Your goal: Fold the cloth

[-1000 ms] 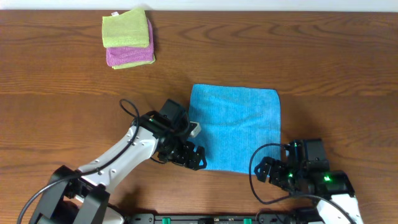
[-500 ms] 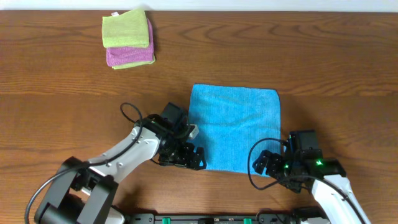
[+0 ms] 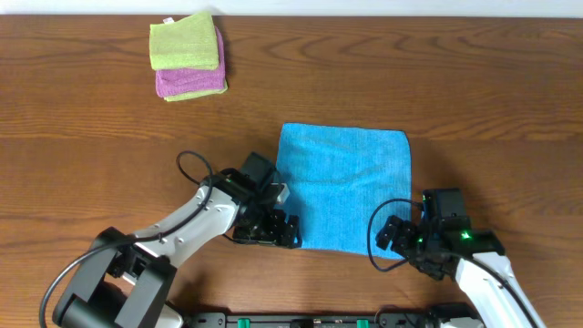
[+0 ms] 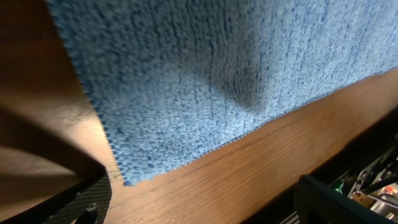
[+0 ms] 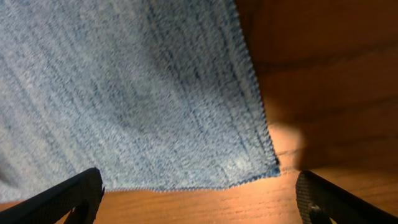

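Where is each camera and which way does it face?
Overhead: above the table, looking down at the blue cloth; both arms show.
Left wrist: on the left arm, facing the cloth's near left corner; left fingers at the bottom.
Right wrist: on the right arm, facing its near right corner; right fingers at the bottom.
Shared: both wrist views show the cloth's near edge.

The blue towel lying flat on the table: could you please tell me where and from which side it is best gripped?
Probably best to take the blue towel by its two near corners, coming in low from the near edge. It lies flat, so only corners offer a pinch, and the open left gripper and open right gripper each sit beside one.
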### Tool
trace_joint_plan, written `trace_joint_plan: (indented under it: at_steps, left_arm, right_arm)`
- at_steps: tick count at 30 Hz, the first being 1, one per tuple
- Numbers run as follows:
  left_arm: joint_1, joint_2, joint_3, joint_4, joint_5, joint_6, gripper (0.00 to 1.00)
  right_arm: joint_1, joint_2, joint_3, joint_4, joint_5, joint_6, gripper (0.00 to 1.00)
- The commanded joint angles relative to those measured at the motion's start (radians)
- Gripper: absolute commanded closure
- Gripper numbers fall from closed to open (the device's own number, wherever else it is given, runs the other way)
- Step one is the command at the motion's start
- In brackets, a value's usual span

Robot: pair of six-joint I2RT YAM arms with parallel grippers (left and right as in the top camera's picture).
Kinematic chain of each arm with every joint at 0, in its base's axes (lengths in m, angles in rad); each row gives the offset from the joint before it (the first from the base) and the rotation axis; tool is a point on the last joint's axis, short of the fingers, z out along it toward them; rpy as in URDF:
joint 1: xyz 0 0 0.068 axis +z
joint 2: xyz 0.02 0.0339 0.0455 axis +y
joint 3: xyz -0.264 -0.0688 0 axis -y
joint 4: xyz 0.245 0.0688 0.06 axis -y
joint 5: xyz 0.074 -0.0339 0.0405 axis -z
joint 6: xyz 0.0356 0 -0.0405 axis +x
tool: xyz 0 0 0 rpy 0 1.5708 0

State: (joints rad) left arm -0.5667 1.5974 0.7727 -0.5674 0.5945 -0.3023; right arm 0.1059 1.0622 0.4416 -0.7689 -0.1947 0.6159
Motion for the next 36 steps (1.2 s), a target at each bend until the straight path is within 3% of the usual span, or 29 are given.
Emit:
trace_joint_plan:
  at_steps: [1,15,28,31,33,36]
  left_arm:
    - [-0.018,0.018,-0.007,0.002,-0.020,-0.046,0.05]
    - [-0.030,0.019,-0.008,0.097,-0.090,-0.152,0.05]
    - [-0.030,0.019,-0.009,0.078,-0.093,-0.151,0.05]
    - [-0.030,0.019,-0.009,0.078,-0.105,-0.151,0.05]
    - [-0.030,0.019,-0.009,0.078,-0.108,-0.151,0.05]
    - [-0.030,0.019,-0.009,0.076,-0.107,-0.151,0.05]
  right_arm:
    - [-0.009,0.024,-0.008,0.015,0.034,0.027,0.01]
    - [-0.009,0.049,-0.008,0.055,0.050,0.027,0.01]
    - [-0.009,0.088,-0.043,0.103,0.051,0.057,0.01]
    - [-0.009,0.114,-0.043,0.147,0.049,0.055,0.09]
    - [-0.009,0.129,-0.043,0.166,0.048,0.056,0.20]
    - [-0.009,0.150,-0.043,0.167,0.035,0.064,0.25]
